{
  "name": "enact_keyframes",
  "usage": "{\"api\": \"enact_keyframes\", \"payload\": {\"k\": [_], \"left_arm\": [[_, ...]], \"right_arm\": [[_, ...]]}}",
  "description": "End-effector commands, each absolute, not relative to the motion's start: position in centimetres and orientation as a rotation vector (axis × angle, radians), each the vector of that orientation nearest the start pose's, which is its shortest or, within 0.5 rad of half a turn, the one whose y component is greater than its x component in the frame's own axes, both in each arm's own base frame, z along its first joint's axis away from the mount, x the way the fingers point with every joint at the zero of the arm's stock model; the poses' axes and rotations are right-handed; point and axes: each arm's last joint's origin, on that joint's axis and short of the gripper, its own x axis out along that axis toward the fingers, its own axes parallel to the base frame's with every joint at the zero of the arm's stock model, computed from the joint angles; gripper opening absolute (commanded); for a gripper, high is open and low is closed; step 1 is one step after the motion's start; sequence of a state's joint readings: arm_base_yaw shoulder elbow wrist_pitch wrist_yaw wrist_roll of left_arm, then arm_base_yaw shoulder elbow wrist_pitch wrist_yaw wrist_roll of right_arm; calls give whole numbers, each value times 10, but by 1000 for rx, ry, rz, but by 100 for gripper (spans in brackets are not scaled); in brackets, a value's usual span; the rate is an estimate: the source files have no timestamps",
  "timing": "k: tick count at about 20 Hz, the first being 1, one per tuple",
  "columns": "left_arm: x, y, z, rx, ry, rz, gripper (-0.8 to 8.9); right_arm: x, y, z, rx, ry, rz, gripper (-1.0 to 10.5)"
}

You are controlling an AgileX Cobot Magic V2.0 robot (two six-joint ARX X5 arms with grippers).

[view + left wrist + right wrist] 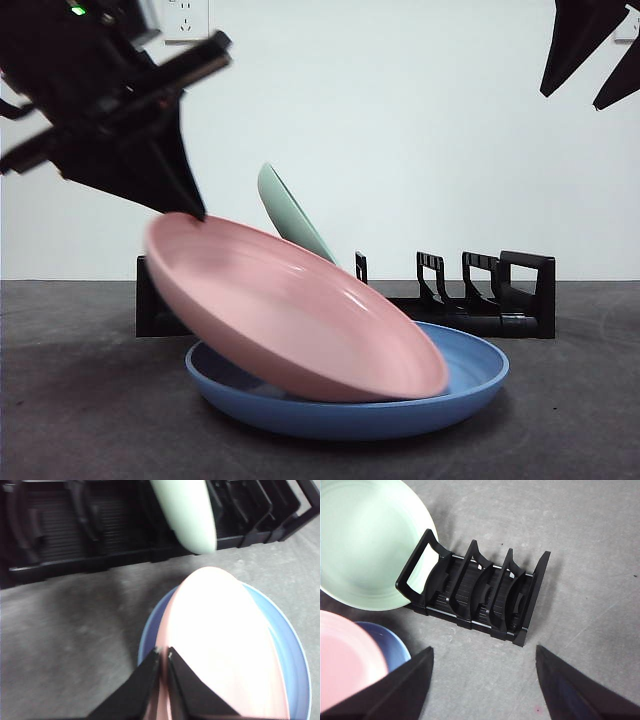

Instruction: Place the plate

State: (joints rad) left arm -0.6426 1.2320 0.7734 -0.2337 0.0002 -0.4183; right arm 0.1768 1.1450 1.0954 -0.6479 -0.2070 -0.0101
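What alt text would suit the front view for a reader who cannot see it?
The left gripper grips the rim of a pink plate, tilted with its low edge inside a blue plate on the table. Behind, a green plate leans in a black rack; the right gripper hangs open at top right.

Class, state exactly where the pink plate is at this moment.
In the front view the pink plate tilts, low edge inside the blue plate, high edge gripped by the left gripper, before the rack.

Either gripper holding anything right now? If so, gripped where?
Left gripper is shut on the pink plate, pinching its raised rim; the opposite edge rests in the blue plate. Right gripper is open, holding nothing.
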Motion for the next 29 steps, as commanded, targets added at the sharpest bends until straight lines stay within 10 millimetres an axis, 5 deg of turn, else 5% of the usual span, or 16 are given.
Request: {"api": "enact_keyframes", "payload": {"k": [1, 15, 23, 29], "left_arm": [[207, -160, 233, -181, 773, -482, 9], [220, -172, 195, -129, 906, -440, 10], [221, -172, 191, -119, 919, -437, 12], [222, -172, 193, -111, 914, -441, 196]], "right_arm": [[229, 48, 335, 9, 691, 372, 324], [229, 48, 335, 9, 694, 371, 324], [229, 48, 334, 9, 694, 371, 324], [229, 48, 334, 9, 701, 372, 325]]}}
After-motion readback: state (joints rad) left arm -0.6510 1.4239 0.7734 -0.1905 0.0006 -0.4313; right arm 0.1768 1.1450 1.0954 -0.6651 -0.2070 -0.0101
